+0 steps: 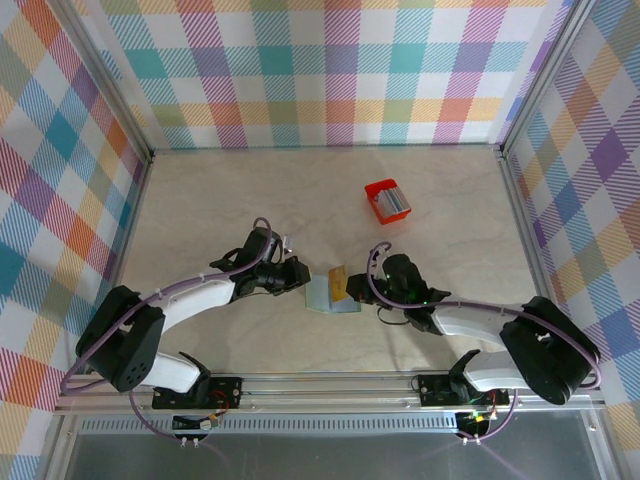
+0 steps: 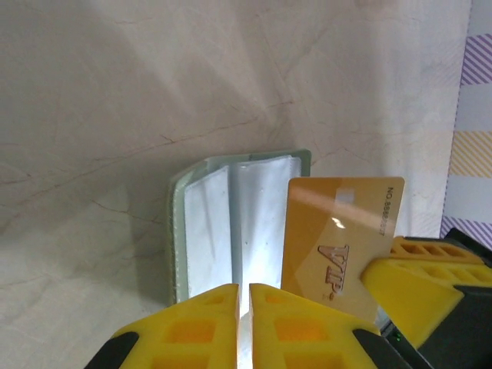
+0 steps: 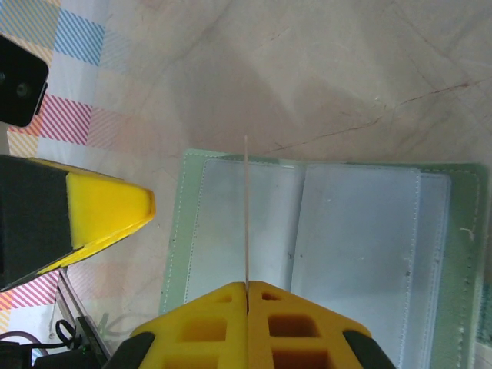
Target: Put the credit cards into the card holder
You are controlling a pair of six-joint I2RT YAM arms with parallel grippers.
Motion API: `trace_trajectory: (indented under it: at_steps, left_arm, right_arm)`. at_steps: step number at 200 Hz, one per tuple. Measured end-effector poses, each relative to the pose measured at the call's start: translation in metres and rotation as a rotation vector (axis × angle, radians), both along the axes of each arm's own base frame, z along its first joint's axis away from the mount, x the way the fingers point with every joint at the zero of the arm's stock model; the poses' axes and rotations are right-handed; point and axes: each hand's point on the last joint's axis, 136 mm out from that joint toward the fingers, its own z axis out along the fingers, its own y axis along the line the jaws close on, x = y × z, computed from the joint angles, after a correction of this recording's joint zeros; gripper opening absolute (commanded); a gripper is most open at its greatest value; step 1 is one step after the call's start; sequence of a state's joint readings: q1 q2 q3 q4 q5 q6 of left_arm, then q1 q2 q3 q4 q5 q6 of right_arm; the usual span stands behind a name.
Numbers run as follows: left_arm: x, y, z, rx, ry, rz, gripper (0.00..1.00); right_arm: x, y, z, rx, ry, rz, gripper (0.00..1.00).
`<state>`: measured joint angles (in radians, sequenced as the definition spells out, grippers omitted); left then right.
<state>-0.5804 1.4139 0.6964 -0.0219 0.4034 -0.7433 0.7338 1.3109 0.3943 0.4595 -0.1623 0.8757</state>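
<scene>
Hovering near edge of open card holder [image 2: 261,215] w/ L gripper [image 2: 244,298], at centre of table [image 1: 220,190]. Clamping gold card [image 2: 338,238] edge-on in R gripper [image 3: 247,296], over holder's clear slots, w/ red box [image 1: 386,200] well apart.

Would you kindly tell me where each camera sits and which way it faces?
Top camera: above and behind the arm bases, looking down on the table; both arms show, left gripper and right gripper meeting at the wallet.
Left wrist: looks along its own yellow fingers at the open wallet and the gold card.
Right wrist: looks past its own fingers, which pinch the card edge-on, onto the wallet's sleeves.
Shared: both wrist views catch the wallet, the card and the other arm's yellow finger.
</scene>
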Motion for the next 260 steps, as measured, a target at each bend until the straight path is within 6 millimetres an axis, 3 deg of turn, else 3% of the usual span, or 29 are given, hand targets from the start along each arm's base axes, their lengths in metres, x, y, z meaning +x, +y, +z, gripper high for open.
trace_trajectory:
  at_steps: [58, 102, 260]
  left_arm:
    - [-0.003, 0.010, -0.020, 0.058, 0.011, 0.013, 0.13]
    - [-0.003, 0.013, -0.031, 0.095, 0.015, 0.004, 0.13]
    - [-0.002, 0.026, -0.054, 0.200, 0.019, 0.008, 0.15]
  right_arm:
    - [-0.004, 0.009, -0.013, 0.007, 0.029, -0.032, 0.00]
    - [-0.001, 0.005, -0.016, -0.009, 0.023, -0.074, 0.00]
    - [-0.004, 0.004, -0.037, -0.038, 0.071, -0.084, 0.00]
